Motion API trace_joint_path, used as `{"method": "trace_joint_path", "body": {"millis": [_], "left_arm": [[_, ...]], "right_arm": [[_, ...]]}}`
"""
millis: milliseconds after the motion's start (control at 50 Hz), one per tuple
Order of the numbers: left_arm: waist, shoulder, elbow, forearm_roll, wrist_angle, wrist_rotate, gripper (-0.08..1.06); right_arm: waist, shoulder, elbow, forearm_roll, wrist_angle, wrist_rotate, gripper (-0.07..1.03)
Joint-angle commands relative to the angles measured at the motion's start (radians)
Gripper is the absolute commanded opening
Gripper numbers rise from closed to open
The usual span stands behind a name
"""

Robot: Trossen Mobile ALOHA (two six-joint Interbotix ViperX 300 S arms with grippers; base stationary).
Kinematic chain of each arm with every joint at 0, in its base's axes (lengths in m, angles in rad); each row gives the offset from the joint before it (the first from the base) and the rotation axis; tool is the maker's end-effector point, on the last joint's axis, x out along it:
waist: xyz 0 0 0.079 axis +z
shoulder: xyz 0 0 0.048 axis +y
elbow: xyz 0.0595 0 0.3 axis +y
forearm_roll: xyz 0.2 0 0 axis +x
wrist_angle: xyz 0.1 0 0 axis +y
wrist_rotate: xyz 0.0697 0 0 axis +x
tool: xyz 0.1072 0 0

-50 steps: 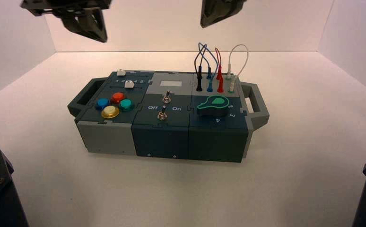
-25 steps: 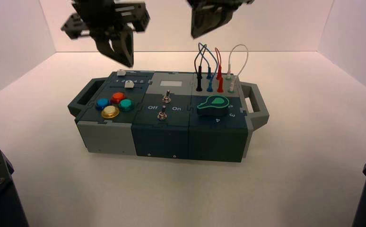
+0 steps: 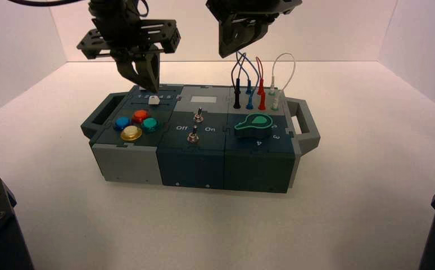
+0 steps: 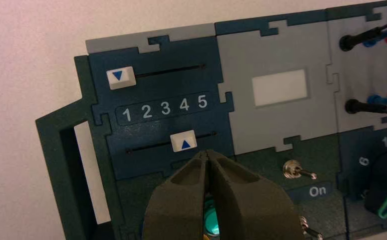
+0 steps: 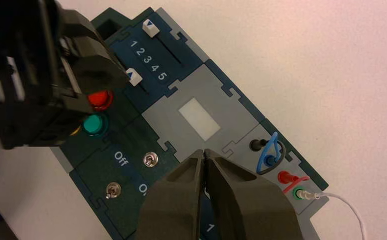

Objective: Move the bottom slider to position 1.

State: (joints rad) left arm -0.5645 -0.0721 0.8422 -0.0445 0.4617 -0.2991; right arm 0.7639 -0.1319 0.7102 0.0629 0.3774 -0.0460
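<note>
The bottom slider (image 4: 183, 141), a small white knob with a blue triangle, sits under the numeral 4 of the printed 1 2 3 4 5 row. Position 1 (image 4: 126, 114) is the first numeral of that row. The bottom slider (image 3: 154, 100) lies on the box's far-left panel, and its knob (image 5: 134, 77) also shows in the right wrist view. My left gripper (image 4: 207, 152) is shut on nothing, its tips close beside the knob and apart from it. From above, the left gripper (image 3: 149, 85) hangs just behind the knob. My right gripper (image 3: 229, 52), shut and empty, hovers over the box's middle back.
The top slider (image 4: 120, 78) sits above numeral 1. Red (image 3: 140, 116), blue (image 3: 122, 122), yellow (image 3: 131, 133) and teal (image 3: 150, 124) buttons lie in front of the sliders. Two toggle levers (image 3: 199, 116) stand mid-box, a green dial (image 3: 253, 125) and plugged wires (image 3: 254, 93) at the right.
My left gripper has come down and to the right, from the upper left to just over the sliders. The right gripper has dropped a little and shifted left. The slider knobs have not moved.
</note>
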Motion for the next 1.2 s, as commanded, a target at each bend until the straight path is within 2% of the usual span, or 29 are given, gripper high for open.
{"method": "trace_joint_path", "body": {"millis": [20,420,700,1200], "left_arm": [[-0.002,0.012,-0.037,0.002,-0.015,-0.008,-0.03],[-0.002,0.077,-0.072,0.0,-0.034,-0.021,-0.03],[-0.002,0.089,-0.071,0.0,-0.032,-0.025,-0.03],[0.041,0.091,-0.067,0.021,-0.028,-0.02,-0.03]], "right_arm": [[0.006,-0.021,-0.031,0.0,-0.005,-0.005,-0.02],[0.006,-0.032,-0.031,-0.002,-0.005,-0.005,-0.02],[0.006,-0.032,-0.031,0.0,-0.005,-0.005,-0.02],[0.006,-0.031,-0.031,0.0,-0.005,-0.005,-0.02]]}}
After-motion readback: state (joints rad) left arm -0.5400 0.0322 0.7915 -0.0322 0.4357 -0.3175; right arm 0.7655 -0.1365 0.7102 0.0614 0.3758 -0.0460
